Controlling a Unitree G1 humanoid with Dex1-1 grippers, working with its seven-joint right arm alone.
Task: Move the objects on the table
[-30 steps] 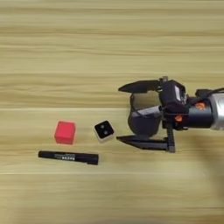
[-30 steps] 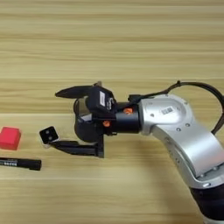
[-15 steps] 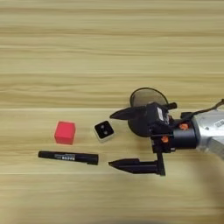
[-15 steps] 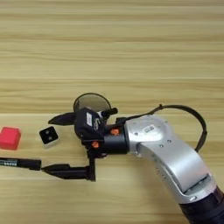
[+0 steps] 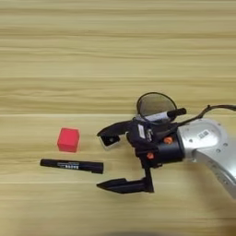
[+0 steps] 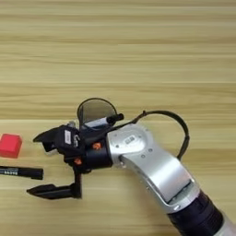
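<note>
The right gripper [image 5: 107, 159] is spread wide and holds nothing; it has moved left and down from the pen cup [image 5: 156, 105] since half a second ago; step in hand, by judgement: approach to the black marker [image 5: 71, 165], which lies flat just left of the lower finger; next, both fingers must straddle it; the white marker [image 5: 167, 114] rests in the cup; a red cube [image 5: 68, 139] is near.

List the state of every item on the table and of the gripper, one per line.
Pen cup: upright, white marker in it.
Black marker: lying flat, free.
Red cube: resting, untouched.
Small black-and-white cube: under the upper finger, partly hidden.
Right gripper: open, empty.
</note>
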